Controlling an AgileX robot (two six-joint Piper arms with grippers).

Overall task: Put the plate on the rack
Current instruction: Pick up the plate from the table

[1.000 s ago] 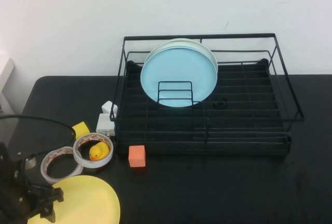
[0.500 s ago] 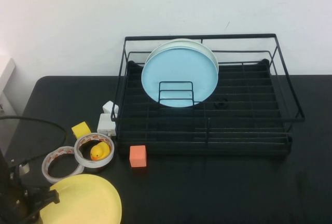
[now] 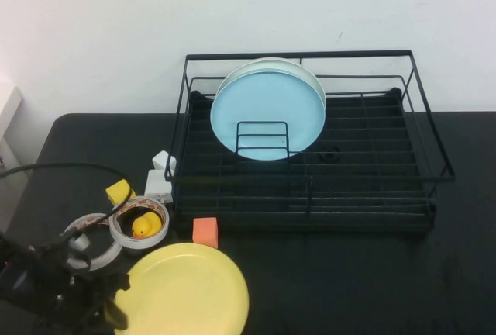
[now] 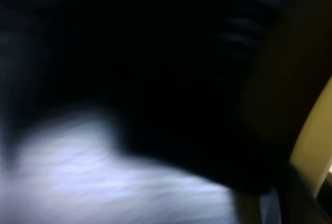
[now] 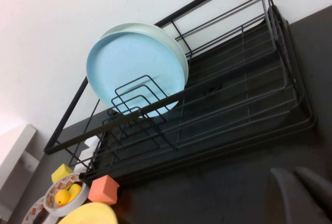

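The yellow plate (image 3: 190, 292) lies low over the black table in front of the rack, near its left end. My left gripper (image 3: 115, 309) is at the plate's left rim and is shut on it. In the blurred left wrist view the plate's rim (image 4: 311, 136) shows beside one dark finger (image 4: 295, 193). The black wire rack (image 3: 310, 207) stands at the back of the table. It also shows in the right wrist view (image 5: 218, 130). My right gripper (image 5: 298, 182) is out of the high view. It hovers shut and empty over the table, near the rack's front right.
A light blue plate (image 3: 267, 115) and a whitish plate (image 3: 314, 79) behind it stand upright in the rack's back left. An orange cube (image 3: 204, 231), two tape rolls (image 3: 139, 222) with a yellow duck (image 3: 143, 227), a yellow block (image 3: 118, 192) and white blocks (image 3: 159, 184) lie left of the rack.
My left gripper has swung to the right with the yellow plate, which now sits just below the orange cube. The cable moved with it. The rack and its plates have not moved.
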